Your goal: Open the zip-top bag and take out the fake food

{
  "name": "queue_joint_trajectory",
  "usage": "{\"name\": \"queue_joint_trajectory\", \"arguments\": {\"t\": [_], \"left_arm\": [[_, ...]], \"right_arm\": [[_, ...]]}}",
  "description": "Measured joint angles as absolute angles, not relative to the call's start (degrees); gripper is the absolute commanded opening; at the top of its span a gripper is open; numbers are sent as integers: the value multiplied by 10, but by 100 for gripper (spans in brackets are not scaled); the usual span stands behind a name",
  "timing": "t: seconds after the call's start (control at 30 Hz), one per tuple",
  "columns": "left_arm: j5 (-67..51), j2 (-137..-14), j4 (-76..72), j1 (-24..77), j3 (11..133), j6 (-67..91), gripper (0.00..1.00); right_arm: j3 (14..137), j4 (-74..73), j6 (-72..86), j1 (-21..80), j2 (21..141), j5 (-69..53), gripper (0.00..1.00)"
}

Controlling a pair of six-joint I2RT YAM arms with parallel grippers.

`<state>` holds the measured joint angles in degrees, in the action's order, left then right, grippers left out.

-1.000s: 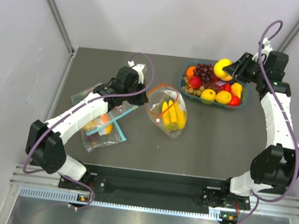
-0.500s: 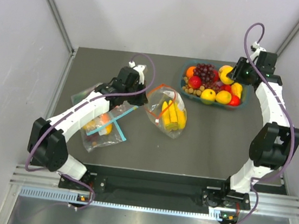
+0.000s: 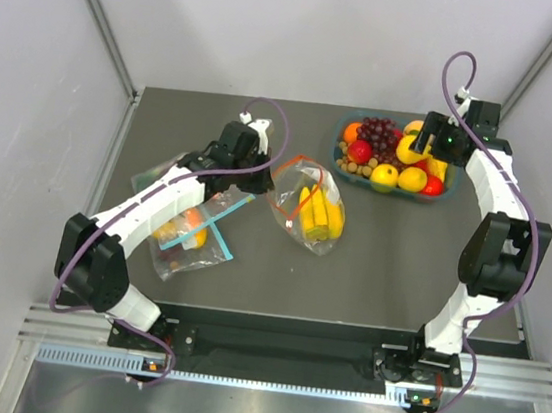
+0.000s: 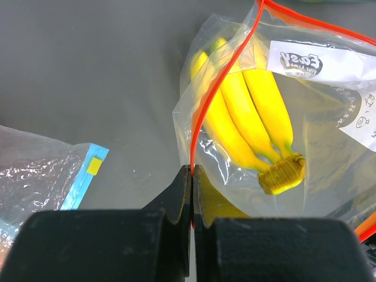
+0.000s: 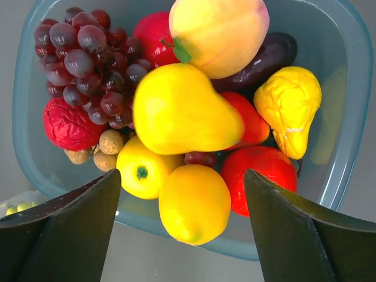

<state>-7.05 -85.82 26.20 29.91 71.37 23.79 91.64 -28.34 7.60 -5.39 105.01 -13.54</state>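
At the far left we see two blue-strip bags lying flat on the table, partly covered by the left arm, but we can make out orange and yellow fruit in them. Just to their right the left gripper has its jaws pressed together on the red-orange strip of the zip-top bag; in the wrist view that strip runs straight up out of the closed fingertips. The bag lies mid-table with its long axis on a diagonal, mouth toward the far left and closed end toward the near right. The banana bunch is inside it, lying along the same diagonal; in the wrist view its stem crown points lower right and its tips upper left. The bag's right edge and part of its white label are cut off there. Further right, near the far edge, stands the fruit bin. The right gripper hangs over it with fingers spread wide and nothing between them, a yellow pear-shaped fruit directly below. The bin's upper rim is cropped.
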Motion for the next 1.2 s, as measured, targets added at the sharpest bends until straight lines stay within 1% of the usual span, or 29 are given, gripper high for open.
{"name": "queue_joint_trajectory", "arguments": {"t": [0.37,0.67,0.77,1.03,1.2], "left_arm": [[-75,-862,263,297,722,234,0],[-101,-886,258,297,759,239,0],[-112,-888,255,297,762,245,0],[-120,-899,245,311,781,266,0],[-120,-903,237,320,792,274,0]], "right_arm": [[925,-291,76,-54,1035,-134,85],[1031,-330,95,-40,969,-182,86],[1053,-340,106,0,949,-196,86],[1054,-362,156,205,936,-247,82],[1030,-367,184,267,933,-262,82]]}}
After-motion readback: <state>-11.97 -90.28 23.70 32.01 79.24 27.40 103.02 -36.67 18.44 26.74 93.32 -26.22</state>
